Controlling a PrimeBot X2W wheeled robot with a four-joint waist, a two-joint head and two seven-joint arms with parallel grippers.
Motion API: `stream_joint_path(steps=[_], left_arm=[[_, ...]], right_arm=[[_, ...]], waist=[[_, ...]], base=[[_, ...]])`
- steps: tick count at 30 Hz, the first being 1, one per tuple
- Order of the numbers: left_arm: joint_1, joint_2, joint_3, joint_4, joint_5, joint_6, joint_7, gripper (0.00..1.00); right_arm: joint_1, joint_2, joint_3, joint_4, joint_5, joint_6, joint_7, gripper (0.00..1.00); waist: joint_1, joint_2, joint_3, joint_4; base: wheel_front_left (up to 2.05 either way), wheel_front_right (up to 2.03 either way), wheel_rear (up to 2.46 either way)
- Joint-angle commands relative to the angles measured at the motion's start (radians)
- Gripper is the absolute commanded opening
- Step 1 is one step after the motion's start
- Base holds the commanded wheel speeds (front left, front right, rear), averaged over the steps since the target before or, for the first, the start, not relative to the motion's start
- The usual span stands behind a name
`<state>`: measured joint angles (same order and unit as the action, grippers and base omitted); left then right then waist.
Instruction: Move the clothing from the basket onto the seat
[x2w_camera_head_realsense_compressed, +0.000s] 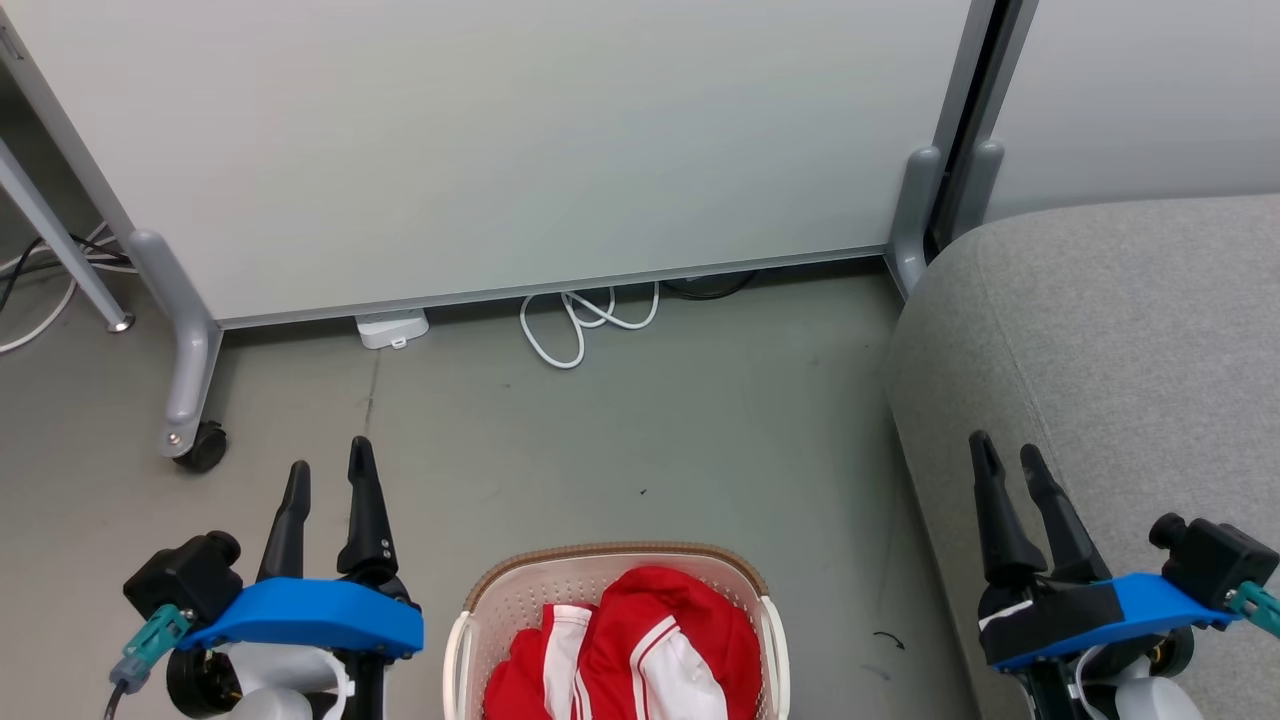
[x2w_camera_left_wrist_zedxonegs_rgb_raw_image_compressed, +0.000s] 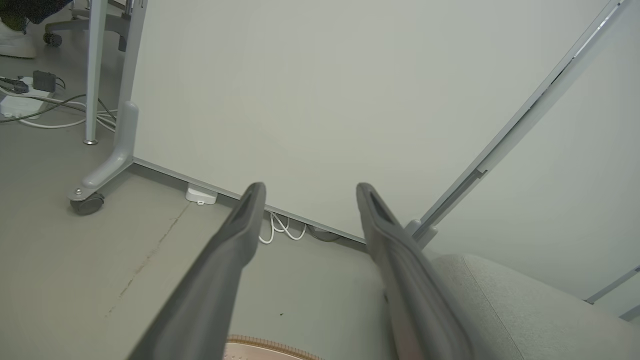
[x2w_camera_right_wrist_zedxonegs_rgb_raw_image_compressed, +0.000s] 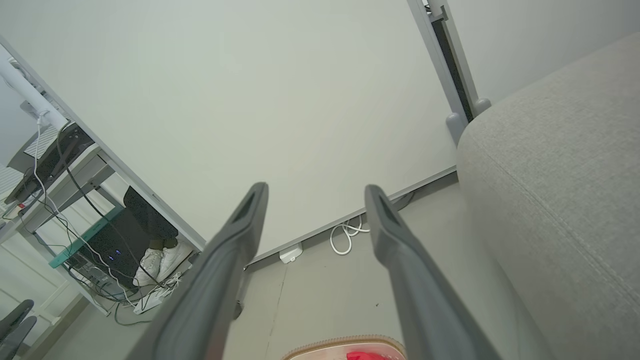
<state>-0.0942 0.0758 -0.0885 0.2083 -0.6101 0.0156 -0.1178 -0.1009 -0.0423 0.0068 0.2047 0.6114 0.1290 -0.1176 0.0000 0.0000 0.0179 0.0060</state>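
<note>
Red clothing with white panels and stripes lies bunched inside the cream basket, which sits on the floor at the bottom centre of the head view. Its brown rim peeks into the left wrist view, and rim and a bit of red clothing show in the right wrist view. The grey seat fills the right side. My left gripper hovers open left of the basket, holding nothing. Over the seat's front edge my right gripper is open too, with nothing in it.
A pale partition panel on castor feet stands across the back, with a white cable loop and a small white box at its base. A desk leg and cables are at far left. A person's white shoes show beyond.
</note>
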Motion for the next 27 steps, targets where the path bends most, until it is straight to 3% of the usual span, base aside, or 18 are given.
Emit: stream_joint_path(steps=[1, 13, 27], left_arm=[[-0.026, 0.009, -0.006, -0.008, 0.023, 0.004, -0.009, 1.00], [-0.032, 0.013, -0.035, -0.002, 0.144, 0.015, -0.041, 1.00], [-0.033, -0.002, -0.033, 0.007, 0.240, -0.019, -0.074, 1.00]], right_arm=[[-0.026, -0.007, 0.002, -0.007, -0.022, 0.002, -0.009, 1.00], [-0.031, -0.008, 0.007, 0.002, -0.163, 0.002, -0.041, 1.00], [-0.039, -0.009, 0.013, 0.005, -0.302, 0.002, -0.074, 1.00]], waist=[[0.0000, 0.0000, 0.000, 0.000], [0.0000, 0.0000, 0.001, 0.002], [0.0000, 0.0000, 0.004, 0.007]], base=[[0.00, 0.00, 0.00], [0.00, 0.00, 0.00], [0.00, 0.00, 0.00]])
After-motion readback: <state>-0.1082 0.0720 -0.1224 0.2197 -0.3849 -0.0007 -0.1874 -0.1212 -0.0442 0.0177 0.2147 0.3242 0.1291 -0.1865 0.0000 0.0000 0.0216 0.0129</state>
